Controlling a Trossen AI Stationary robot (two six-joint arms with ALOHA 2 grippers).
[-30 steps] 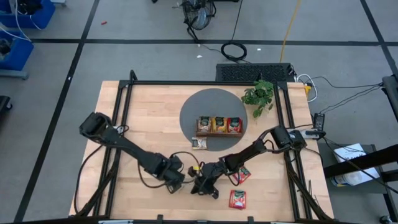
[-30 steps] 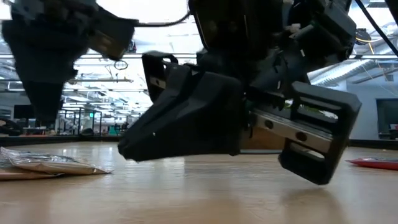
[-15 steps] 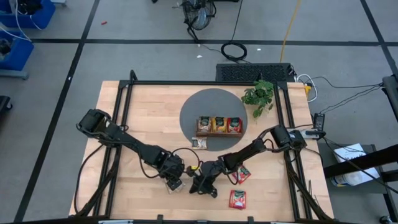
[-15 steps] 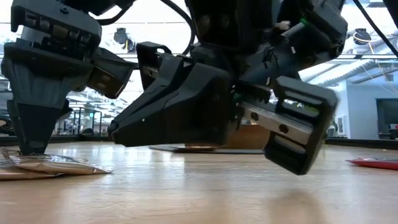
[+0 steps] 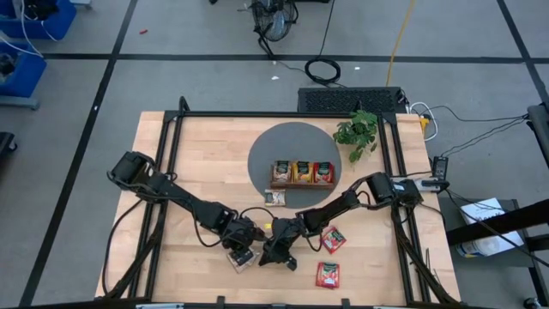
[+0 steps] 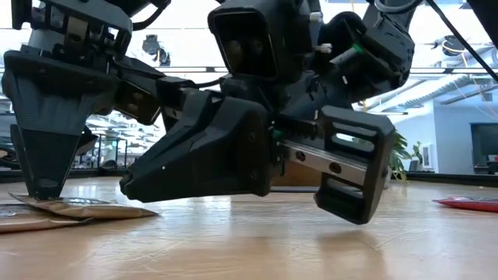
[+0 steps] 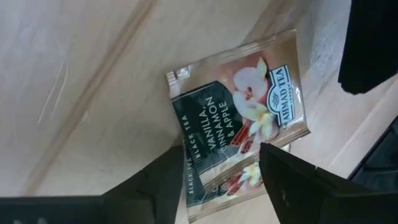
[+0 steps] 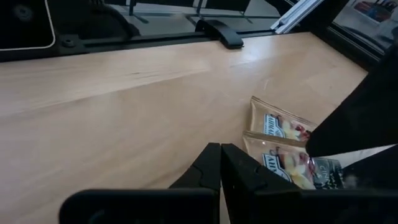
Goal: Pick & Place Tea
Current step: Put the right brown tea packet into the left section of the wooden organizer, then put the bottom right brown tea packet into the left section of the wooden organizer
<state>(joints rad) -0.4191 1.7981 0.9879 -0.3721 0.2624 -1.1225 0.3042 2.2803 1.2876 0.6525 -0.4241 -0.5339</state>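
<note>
Two beige tea sachets (image 7: 239, 118) with dark print lie overlapped on the wood near the table's front edge. My left gripper (image 7: 224, 157) stands open over them (image 5: 244, 256), pointing steeply down. Just to their right my right gripper (image 5: 276, 255) is shut and holds nothing; its fingers (image 8: 221, 152) point nearly level at the sachets (image 8: 283, 146). Three red sachets (image 5: 333, 239) (image 5: 328, 275) lie flat farther right. Another beige sachet (image 5: 274, 197) lies next to the wooden tray (image 5: 303, 183), which holds more sachets. My left gripper comes from above with open fingers set down on the overlapped beige sachets. One fingertip (image 6: 43, 185) meets the upper face of the top sachet (image 6: 74, 205); the nearer sachet (image 7: 219, 163) shows in the gap between the fingers. Both sachets lie flat on the table.
The tray sits on a grey round mat (image 5: 283, 146) at the table's far middle, with a green plant (image 5: 357, 131) to its right. Black frame rails (image 5: 167, 163) run along the left and right sides. Bare wood (image 8: 112, 118) lies left of the sachets.
My left gripper has come down and tipped steeper, from above the table until its open fingers rest on the beige sachets. My right gripper, still shut, has slid a little toward the table's left, closer to the sachets. The sachets have stayed where they were.
</note>
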